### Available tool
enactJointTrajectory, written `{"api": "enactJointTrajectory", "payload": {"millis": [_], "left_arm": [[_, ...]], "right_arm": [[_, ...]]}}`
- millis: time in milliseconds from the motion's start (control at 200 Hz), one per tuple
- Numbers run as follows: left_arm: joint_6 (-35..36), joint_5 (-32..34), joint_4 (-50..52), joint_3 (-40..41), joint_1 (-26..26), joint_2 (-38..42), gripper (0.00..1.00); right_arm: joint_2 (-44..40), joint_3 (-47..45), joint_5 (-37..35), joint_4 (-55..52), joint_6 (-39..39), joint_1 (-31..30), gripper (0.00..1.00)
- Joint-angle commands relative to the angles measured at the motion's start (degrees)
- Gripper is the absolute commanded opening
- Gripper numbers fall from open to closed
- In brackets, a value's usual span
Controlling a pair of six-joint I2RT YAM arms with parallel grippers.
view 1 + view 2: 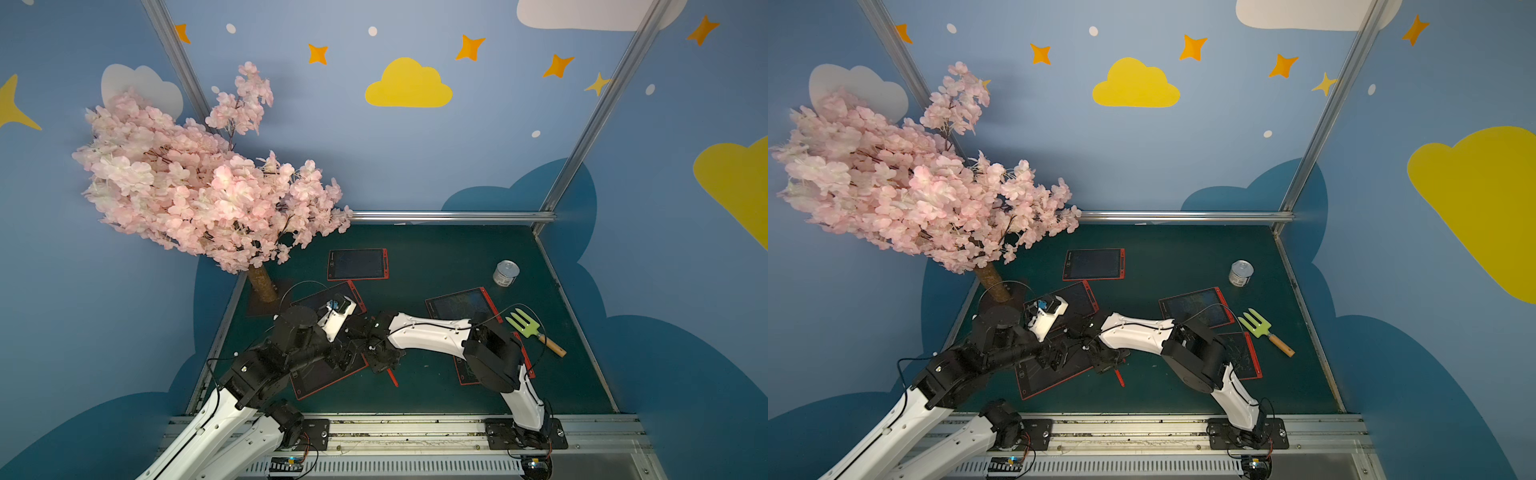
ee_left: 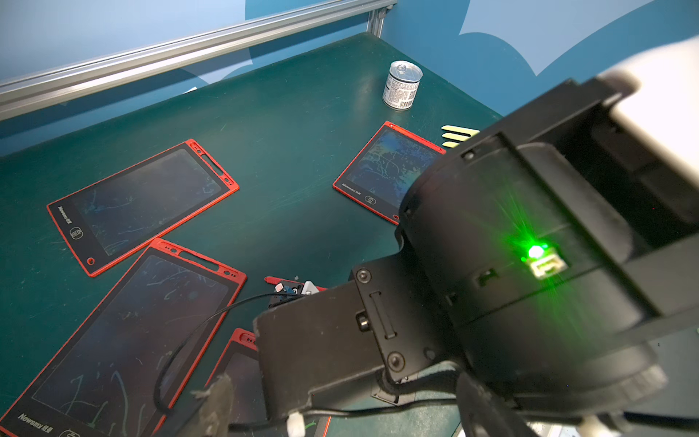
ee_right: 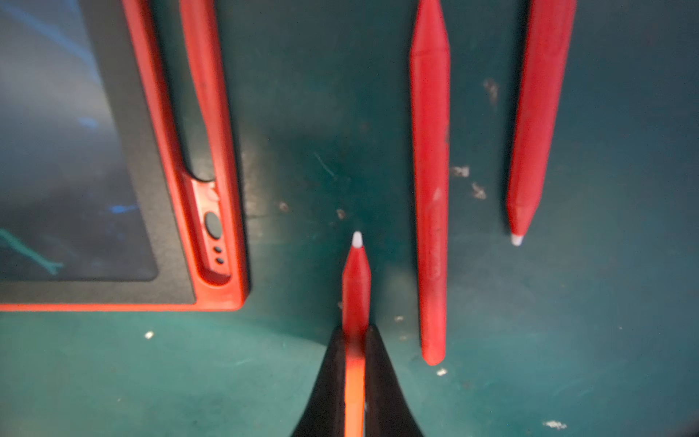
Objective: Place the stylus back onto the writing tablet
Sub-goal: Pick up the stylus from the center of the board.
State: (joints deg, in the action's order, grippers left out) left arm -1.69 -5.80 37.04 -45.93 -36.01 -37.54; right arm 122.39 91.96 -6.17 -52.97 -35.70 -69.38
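You have little room at the work spot. The right gripper hangs over a narrow lane of bare mat. The writing tablet shows its red frame edge on one side. On the other side lie the near loose stylus and, past it, the far loose stylus. In both top views the left arm crowds in just beside the right wrist, over the same tablet. Wider bare mat lies towards the back rail, between the far tablet and the can. The garden fork and the blossom tree flank the sides.

The right gripper is clenched on the stylus, and its black fingers pinch the barrel from both sides. The left gripper is released, jaws spread wide.

The stylus is red and tapers to a white tip that points away from the fingers. It runs roughly parallel to the tablet's open slot, beside it and not in it. You cannot tell whether the tip touches the mat.
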Motion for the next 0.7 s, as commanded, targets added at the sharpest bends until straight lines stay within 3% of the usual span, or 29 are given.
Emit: {"api": "enactJointTrajectory", "payload": {"millis": [0,696], "left_arm": [[0.2,-2.6,-1.6,0.4,-0.3,-0.5,0.92],[0.0,-3.2,-2.0,0.4,-0.3,-0.6,0.93]], "right_arm": [[0.4,-0.5,-3.1,-2.8,-0.2,-0.7,0.09],[-12.2,-10.4,-4.4,-2.6,0.9,4.2,0.09]]}}
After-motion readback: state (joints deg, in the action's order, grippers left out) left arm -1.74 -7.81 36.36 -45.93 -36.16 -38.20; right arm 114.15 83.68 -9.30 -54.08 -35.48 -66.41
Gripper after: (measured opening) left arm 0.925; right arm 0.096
